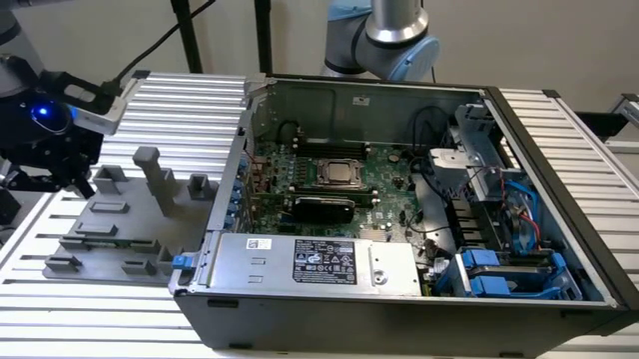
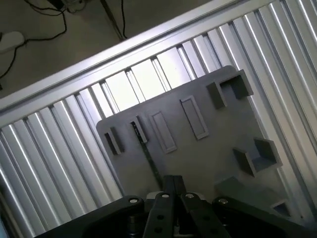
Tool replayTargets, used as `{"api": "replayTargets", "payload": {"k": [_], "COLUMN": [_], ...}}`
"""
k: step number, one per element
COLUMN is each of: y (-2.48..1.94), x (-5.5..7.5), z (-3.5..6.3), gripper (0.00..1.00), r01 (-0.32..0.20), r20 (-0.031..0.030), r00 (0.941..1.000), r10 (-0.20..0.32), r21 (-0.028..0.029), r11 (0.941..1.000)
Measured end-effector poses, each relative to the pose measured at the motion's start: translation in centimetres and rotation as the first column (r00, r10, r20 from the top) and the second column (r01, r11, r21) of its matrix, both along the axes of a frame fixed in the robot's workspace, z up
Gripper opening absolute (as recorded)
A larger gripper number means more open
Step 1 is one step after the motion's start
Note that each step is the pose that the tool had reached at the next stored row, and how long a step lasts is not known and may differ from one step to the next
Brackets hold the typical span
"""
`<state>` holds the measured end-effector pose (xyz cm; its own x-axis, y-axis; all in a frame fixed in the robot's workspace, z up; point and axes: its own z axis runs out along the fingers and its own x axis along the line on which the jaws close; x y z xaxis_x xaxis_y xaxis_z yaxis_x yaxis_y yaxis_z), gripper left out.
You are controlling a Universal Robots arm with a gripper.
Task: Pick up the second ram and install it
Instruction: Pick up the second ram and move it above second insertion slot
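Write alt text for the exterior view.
The gripper hangs over a grey slotted tray at the exterior view's left, beside an open computer case whose green motherboard faces up. Tray and case sit on a ribbed metal table.

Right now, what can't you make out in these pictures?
- Second ram: in the wrist view it is seen edge-on as a thin dark strip, so its chips are hidden. One end is covered by the gripper.
- Gripper, exterior view: partly cut off by the picture's left edge.
- Motherboard memory slots, exterior view: too small to tell whether any are filled.
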<state>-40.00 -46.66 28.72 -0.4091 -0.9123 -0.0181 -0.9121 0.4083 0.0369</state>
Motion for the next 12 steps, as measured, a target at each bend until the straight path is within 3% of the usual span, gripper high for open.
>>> {"api": "replayTargets", "payload": {"k": [6,12], "y": [0.0,0.0], "x": [0.0,0.0], "z": [-0.37,-0.71], "gripper": [0.0,0.0], "r01": [-0.109,-0.215], "r20": [-0.0001,-0.0003], "r00": [0.994,0.9767], "r10": [0.109,0.215], "r21": [-0.001,-0.0022], "r11": [0.994,0.9767]}}
